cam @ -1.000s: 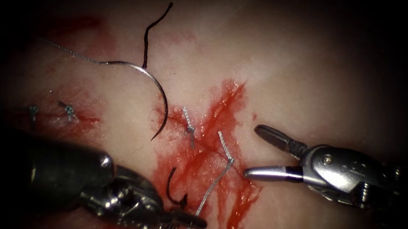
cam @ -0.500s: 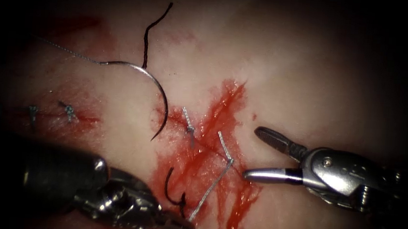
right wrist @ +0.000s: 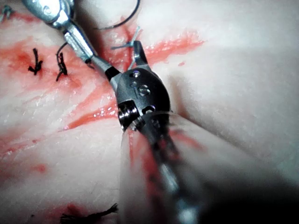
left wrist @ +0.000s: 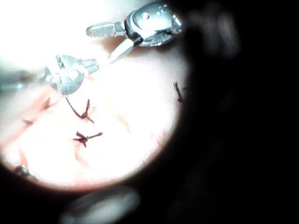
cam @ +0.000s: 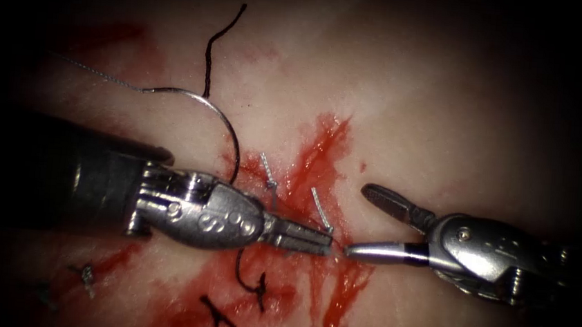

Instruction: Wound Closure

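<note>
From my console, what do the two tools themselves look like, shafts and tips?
The left arm's tool has a dark, thick shaft, then a shiny silver wrist housing with small round holes and short ridged silver jaws. The right arm's tool has a similar silver housing with a round screw, a dark band behind the lower slim jaw; one jaw's inner face is finely serrated.

We see pale pink tissue [cam: 447, 113] w/ bright red fluid [cam: 319, 159] streaking down the cut. Needle [cam: 221, 120] is thin silver-grey; its thread [cam: 90, 70] pale grey. Loose thread end [cam: 211, 46] looks near-black. Both pincers, left [cam: 313, 240] & right [cam: 363, 221], are shiny silver metal.
</note>
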`<state>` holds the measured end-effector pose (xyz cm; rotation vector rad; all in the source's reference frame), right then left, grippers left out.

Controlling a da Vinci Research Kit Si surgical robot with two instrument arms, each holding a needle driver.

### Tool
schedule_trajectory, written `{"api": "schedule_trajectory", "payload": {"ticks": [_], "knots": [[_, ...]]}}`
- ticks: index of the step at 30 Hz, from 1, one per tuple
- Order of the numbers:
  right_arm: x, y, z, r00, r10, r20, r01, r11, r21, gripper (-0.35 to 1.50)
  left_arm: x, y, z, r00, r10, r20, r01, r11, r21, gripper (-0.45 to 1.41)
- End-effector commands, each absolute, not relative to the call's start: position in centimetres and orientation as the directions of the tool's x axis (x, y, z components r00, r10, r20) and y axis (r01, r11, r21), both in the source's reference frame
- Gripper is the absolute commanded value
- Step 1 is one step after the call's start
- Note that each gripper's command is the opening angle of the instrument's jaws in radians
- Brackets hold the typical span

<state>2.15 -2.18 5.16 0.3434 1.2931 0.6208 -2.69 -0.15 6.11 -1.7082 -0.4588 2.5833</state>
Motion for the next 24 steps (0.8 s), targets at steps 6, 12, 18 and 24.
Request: {"api": "schedule_trajectory", "payload": {"ticks": [6,12,18,24], "knots": [[2.24,-2.23,5.26,0.143,0.606,-0.783,-0.235,0.789,0.568,1.14,-2.7,0.12,6.21,-0.288,0.415,-0.863,-0.015,-0.903,-0.429,-0.45],[2.33,-2.25,5.28,0.136,0.637,-0.759,-0.25,0.763,0.595,1.14,-2.73,0.3,6.16,-0.197,0.51,-0.837,-0.084,-0.859,-0.504,-0.45],[2.47,-2.29,5.34,0.122,0.676,-0.726,-0.27,0.727,0.632,1.14,-2.81,0.39,6.05,-0.142,0.536,-0.832,-0.074,-0.844,-0.531,-0.45],[2.6,-2.29,5.41,0.116,0.686,-0.718,-0.283,0.716,0.638,1.16,-2.91,0.37,6.02,-0.136,0.544,-0.828,-0.059,-0.839,-0.541,-0.45]]}}
